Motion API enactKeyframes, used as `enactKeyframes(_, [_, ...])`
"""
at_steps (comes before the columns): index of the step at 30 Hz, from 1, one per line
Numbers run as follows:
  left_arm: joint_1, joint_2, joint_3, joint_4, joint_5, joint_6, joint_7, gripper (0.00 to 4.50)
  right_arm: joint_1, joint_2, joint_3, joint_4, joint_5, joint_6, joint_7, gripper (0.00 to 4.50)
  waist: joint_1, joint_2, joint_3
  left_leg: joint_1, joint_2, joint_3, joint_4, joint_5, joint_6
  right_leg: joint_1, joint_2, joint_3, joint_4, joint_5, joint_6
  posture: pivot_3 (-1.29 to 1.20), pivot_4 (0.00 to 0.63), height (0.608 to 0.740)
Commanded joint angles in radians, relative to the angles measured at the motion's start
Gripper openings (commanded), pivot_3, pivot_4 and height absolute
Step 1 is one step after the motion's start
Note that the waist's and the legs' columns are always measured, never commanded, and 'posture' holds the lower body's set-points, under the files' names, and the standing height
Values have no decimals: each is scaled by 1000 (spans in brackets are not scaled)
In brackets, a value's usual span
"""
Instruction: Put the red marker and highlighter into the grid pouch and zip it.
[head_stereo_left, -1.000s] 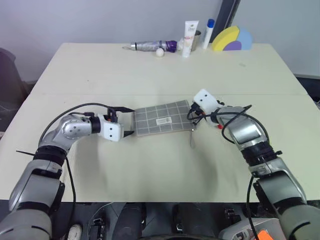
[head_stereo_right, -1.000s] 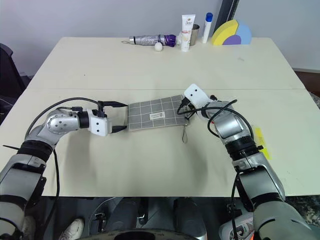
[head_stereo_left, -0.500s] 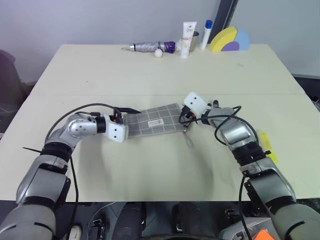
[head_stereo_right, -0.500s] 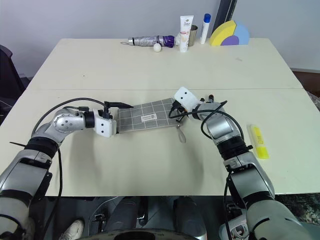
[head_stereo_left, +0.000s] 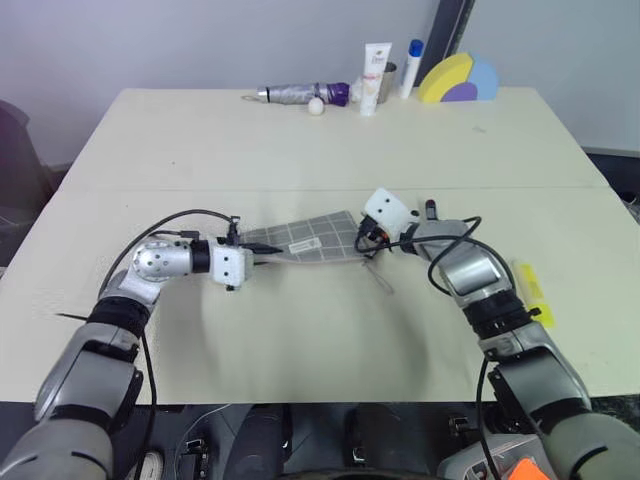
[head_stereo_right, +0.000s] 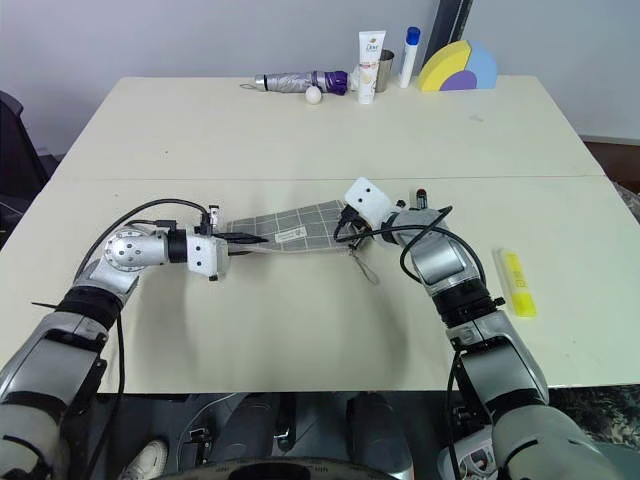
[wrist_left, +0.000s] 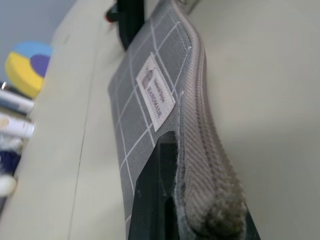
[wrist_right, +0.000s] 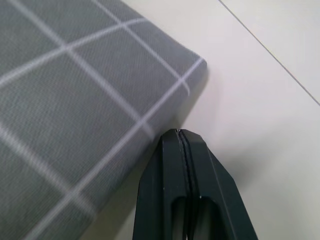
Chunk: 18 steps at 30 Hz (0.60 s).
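The grid pouch (head_stereo_left: 305, 238), grey with white lines and a white label, lies mid-table with its left end raised and twisted. My left gripper (head_stereo_left: 262, 247) is shut on that left end, its black finger (wrist_left: 156, 190) pressed beside the zip edge (wrist_left: 200, 130). My right gripper (head_stereo_left: 366, 238) is shut at the pouch's right end; its fingertips (wrist_right: 178, 145) rest against the pouch's edge with nothing seen between them. The grey cord pull (head_stereo_right: 364, 268) trails onto the table. The yellow highlighter (head_stereo_right: 515, 282) lies right of my right arm. The red marker (head_stereo_right: 420, 193) pokes out behind my right wrist, mostly hidden.
Along the table's far edge stand a folded umbrella (head_stereo_left: 300, 93), a white ball (head_stereo_left: 319, 105), a white tube (head_stereo_left: 377, 65), a white pen with a blue cap (head_stereo_left: 412, 62) and a yellow, blue and purple arch block (head_stereo_left: 460, 78). A seam crosses the table behind the pouch.
My left gripper went from open to shut on the pouch's left end and rolled, lifting that end. The pouch and my right gripper slid a little to the left.
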Motion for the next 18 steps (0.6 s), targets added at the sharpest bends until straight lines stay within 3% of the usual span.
enactKeyframes(1, [82,15,93,-245,-176,343,7,45,11,-76,-115,-147,-9,31,-50,0,3,0,0,0,0,0,0,0,0,0,0,0,0,0,0,0,150,740])
enactKeyframes(5, [205,17,139,-523,-226,614,79,45,67,-158,-217,-330,68,134,1,0,2,0,0,-1,0,0,0,0,0,0,-1,0,0,0,0,0,150,740])
enactKeyframes(6, [228,11,148,-576,-225,662,106,7,88,-176,-237,-374,93,165,22,258,2,0,0,0,0,-1,0,0,0,0,-1,0,0,0,0,0,150,740])
enactKeyframes(8, [262,-3,157,-652,-212,732,151,0,123,-201,-272,-445,140,224,55,893,1,0,0,1,0,-1,-1,0,0,1,0,0,-1,0,0,0,150,740])
enactKeyframes(15, [312,-89,143,-786,-141,843,280,0,229,-168,-336,-635,327,400,88,4448,1,0,0,2,0,-1,0,0,0,2,0,1,-1,0,0,0,150,740])
enactKeyframes(18, [315,-120,137,-810,-132,867,295,0,226,-112,-319,-644,345,424,35,4448,1,0,0,2,0,-1,0,0,0,2,0,1,-1,0,0,0,150,740])
